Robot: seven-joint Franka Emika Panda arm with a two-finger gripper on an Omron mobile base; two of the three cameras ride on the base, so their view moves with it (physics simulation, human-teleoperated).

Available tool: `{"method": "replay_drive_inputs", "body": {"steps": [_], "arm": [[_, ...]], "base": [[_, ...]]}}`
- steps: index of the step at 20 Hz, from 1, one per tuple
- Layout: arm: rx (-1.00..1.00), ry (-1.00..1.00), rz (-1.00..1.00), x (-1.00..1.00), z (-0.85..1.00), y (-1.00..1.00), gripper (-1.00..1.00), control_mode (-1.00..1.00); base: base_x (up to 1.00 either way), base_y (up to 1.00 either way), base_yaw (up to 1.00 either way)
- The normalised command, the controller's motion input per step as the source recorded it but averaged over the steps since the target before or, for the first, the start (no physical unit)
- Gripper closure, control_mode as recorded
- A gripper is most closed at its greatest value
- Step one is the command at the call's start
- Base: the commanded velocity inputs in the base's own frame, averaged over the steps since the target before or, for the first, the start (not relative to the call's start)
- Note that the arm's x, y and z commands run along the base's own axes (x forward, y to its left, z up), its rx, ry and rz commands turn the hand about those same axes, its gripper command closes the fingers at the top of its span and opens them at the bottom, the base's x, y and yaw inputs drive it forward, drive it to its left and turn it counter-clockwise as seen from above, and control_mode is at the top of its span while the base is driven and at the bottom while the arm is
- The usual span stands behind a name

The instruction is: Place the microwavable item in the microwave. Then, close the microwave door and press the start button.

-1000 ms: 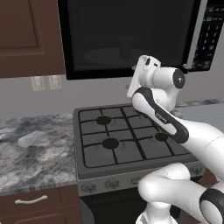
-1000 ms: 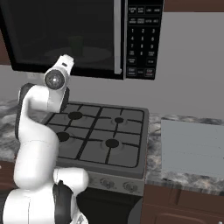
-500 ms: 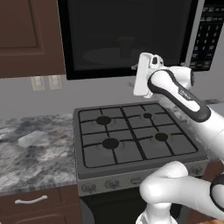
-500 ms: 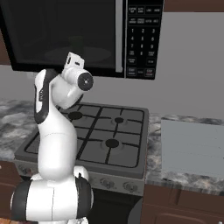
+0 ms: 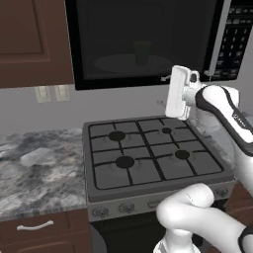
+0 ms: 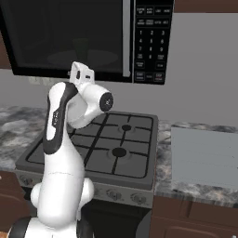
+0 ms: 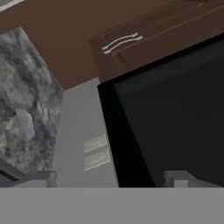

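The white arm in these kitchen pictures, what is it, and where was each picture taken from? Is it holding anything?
It is a robot arm on a wheeled base, in a simulated kitchen. Two pictures come from cameras on the base, behind the arm to its left and right. The third looks along the gripper and is tilted, so the room appears rolled. The gripper is open and holds nothing. Below lies a black stove set in a grey stone counter. Above hangs the microwave, its door closed; a cup shows faintly through the glass.
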Motion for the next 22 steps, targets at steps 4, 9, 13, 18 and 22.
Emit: {"method": "replay_drive_inputs", "body": {"steps": [4,9,13,18,22], "arm": [[0.00,-0.15,0.00,-0.97,0.12,-0.82,-1.00,-1.00],[0.01,-0.03,-0.07,-0.51,0.02,-0.99,-1.00,-1.00],[0.01,0.00,-0.20,-0.11,0.00,-1.00,-1.00,-1.00],[0.01,0.02,-0.21,0.00,0.00,-0.99,-1.00,-1.00],[0.00,0.04,-0.13,0.07,0.00,-0.59,-1.00,-1.00]], "base": [[0.00,0.00,0.00],[0.00,0.00,0.00],[0.00,0.00,0.00],[0.00,0.00,0.00],[0.00,0.00,0.00]]}}
